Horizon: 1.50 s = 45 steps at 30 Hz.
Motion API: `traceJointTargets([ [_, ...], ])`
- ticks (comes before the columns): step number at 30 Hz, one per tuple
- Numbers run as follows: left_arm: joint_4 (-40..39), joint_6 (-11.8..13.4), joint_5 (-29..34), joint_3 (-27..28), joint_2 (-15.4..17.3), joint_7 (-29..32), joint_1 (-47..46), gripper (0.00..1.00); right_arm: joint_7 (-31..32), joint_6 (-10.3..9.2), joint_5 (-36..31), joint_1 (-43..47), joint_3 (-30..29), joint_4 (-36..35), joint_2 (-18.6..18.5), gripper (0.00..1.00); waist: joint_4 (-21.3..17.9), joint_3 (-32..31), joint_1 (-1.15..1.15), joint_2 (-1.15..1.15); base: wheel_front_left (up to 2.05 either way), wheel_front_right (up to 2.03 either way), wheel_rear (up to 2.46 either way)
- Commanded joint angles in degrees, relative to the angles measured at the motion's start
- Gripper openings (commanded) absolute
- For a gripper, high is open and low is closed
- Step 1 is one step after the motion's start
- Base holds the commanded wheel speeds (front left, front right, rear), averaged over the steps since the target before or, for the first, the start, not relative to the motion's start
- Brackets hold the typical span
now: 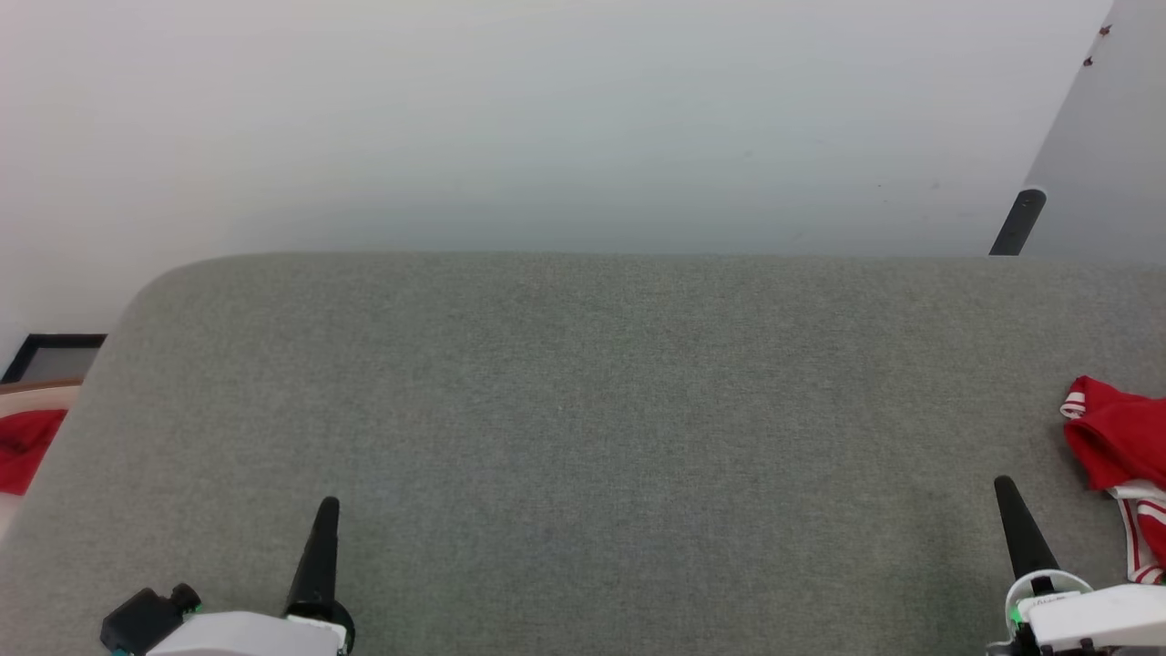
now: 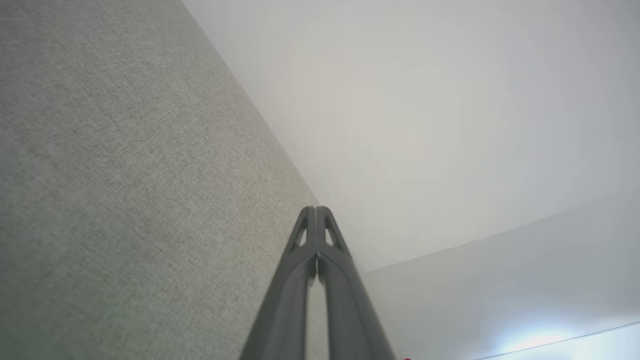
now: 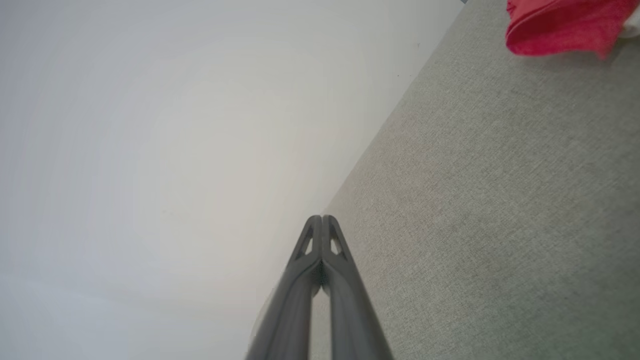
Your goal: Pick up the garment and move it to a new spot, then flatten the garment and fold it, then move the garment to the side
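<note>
The left gripper [image 1: 326,510] sits low at the near left of the grey cloth-covered table [image 1: 583,383]. Its two dark fingers are pressed together with nothing between them. The right gripper [image 1: 1005,487], at the near right, is closed the same way and is also empty. Just beyond it and to its right lies the garment [image 1: 1113,437], bunched in a heap at the table's right edge and partly cut off by the frame. Neither gripper touches it. It looks like a light, limp knit that will sag and trail once lifted. A pinch on a firmer edge, such as the red-and-white striped trim [image 1: 1077,405] on the heap's left side, seems the surest hold. No lettering, brand or label can be read on the folds that show.
</note>
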Motion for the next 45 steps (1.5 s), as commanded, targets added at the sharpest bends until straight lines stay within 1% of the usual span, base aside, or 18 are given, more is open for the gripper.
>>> traceJointTargets([
  [1, -0.15, -0.11, -1.6, 0.35, 0.03, 0.43, -1.22, 0.0, 0.39, -0.02, 1.76, -1.36, -0.3, -0.24, 0.09, 0.0, -0.04, 0.04, 0.0, 0.0, 0.0, 0.0, 0.0],
  [19, 1.24, -0.13, -10.77, 1.28, -0.52, 3.07, -3.15, 0.0, 2.04, -0.02, 9.96, -2.89, -0.74, 0.97, 0.76, 0.0, -0.46, 0.4, 0.0, 0.0, 0.0, 0.0, 0.0],
  [45, 2.94, -0.17, -21.58, 2.51, -1.3, 6.41, -5.48, 0.0, 4.08, -0.03, 19.98, -4.52, -1.19, 2.45, 1.55, 0.0, -1.07, 0.92, 0.0, 0.0, 0.0, 0.0, 0.0],
])
